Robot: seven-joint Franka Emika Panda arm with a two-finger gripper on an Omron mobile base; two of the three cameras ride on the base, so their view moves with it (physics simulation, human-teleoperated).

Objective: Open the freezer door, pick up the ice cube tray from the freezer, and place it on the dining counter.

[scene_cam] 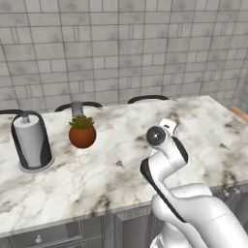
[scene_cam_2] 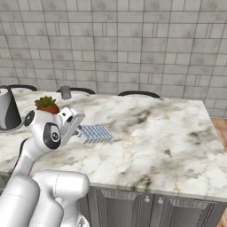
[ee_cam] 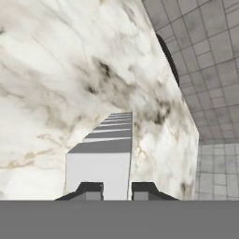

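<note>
At the far left of the wide white marble bench with brown-grey veins (scene_cam: 111, 169) stands a grey-and-white paper-towel roll in a dark upright holder (scene_cam: 31, 141). It sits back from the front edge, out of the arm's working lane. Just to its right is a small round terracotta pot with a spiky green plant (scene_cam: 82, 132), and behind that a short grey cylinder (scene_cam: 76, 108) rises at the far rim. Dark curved chair backs (scene_cam: 147, 98) show along that far side, as this is the dining counter.

Further right, the white arm reaches out over the slab with its wrist turned nearly level. That posture suits carrying a flat thing flat. In the right base view the small flat rectangular light-blue ice cube tray with its grid of cells (scene_cam_2: 95, 133) sticks out from the gripper (scene_cam_2: 78, 131), lying low over the marble near the middle of the bench. Whether it already rests on the stone or hangs just above it I cannot tell.

In the hand view the tray (ee_cam: 105, 147) runs away from the two dark fingertips (ee_cam: 91, 190), which sit apart at its near end. The gripper seems to be nipping the tray by its short edge, jaws clearly apart with the thick end between them. I judge the placing step is at hand: lower, then let go.
</note>
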